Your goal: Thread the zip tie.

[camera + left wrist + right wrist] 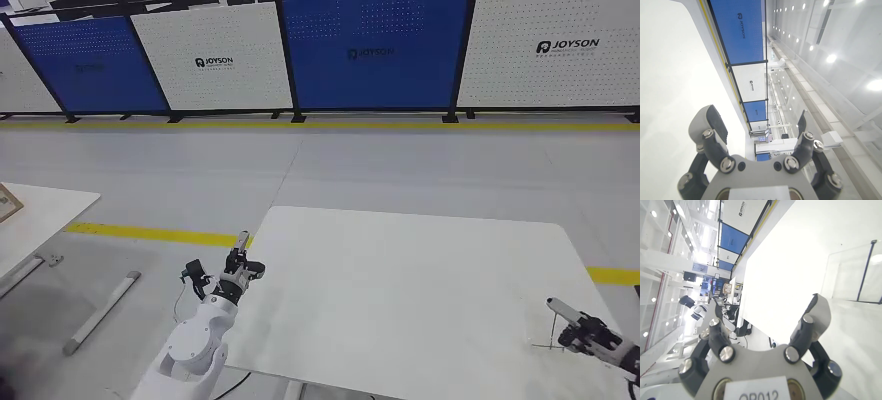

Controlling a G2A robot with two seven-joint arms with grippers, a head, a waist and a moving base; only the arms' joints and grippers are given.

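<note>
Seen from above, a two-armed robot works at a white tabletop (pixel 400 300). The left gripper (pixel 241 246) sits at the tabletop's left edge, in the lower left of the frame. The right gripper (pixel 556 306) is over the lower right corner.

The zip tie (pixel 552 331), a thin dark strip, shows in the lower right of the frame, just beside the right gripper. Whether the two touch cannot be told from above.

In the right wrist view the zip tie (pixel 866 270) runs as a slim line with its small head at the far end. It lies outside the right gripper (pixel 765 299), whose jaws stand wide apart with nothing between them.

In the left wrist view the left gripper (pixel 757 110) also has its jaws spread and empty, with the tabletop (pixel 668 75) alongside.

Blue and white panels (pixel 370 50) line the top of the overhead frame. A yellow floor line (pixel 150 234) crosses the left of that frame.
</note>
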